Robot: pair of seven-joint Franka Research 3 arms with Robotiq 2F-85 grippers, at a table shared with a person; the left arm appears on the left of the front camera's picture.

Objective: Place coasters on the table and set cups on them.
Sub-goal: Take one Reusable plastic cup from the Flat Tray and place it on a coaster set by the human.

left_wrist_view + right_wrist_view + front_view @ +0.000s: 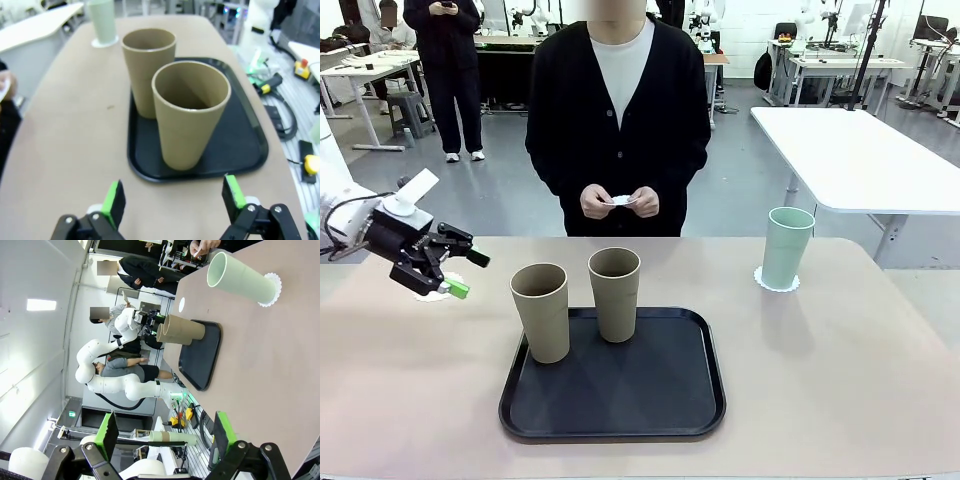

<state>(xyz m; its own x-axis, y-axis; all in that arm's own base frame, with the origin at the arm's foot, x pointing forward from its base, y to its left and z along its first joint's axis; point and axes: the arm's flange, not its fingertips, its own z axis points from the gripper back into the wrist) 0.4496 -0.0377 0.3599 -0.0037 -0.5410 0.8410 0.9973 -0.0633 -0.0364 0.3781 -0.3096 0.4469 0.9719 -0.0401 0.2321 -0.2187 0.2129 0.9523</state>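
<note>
No text, label, brand or number can be read anywhere in these views. A small green sign (72,413) on the wall, seen from the right wrist, is too small to make out.

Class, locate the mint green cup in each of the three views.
Front view: the mint green cup stands right of centre on a coaster.
Left wrist view: the cup is at the top edge, left of centre.
Right wrist view: the cup is upper right, lying sideways in the picture.
Shared landmark: the black tray.
</note>
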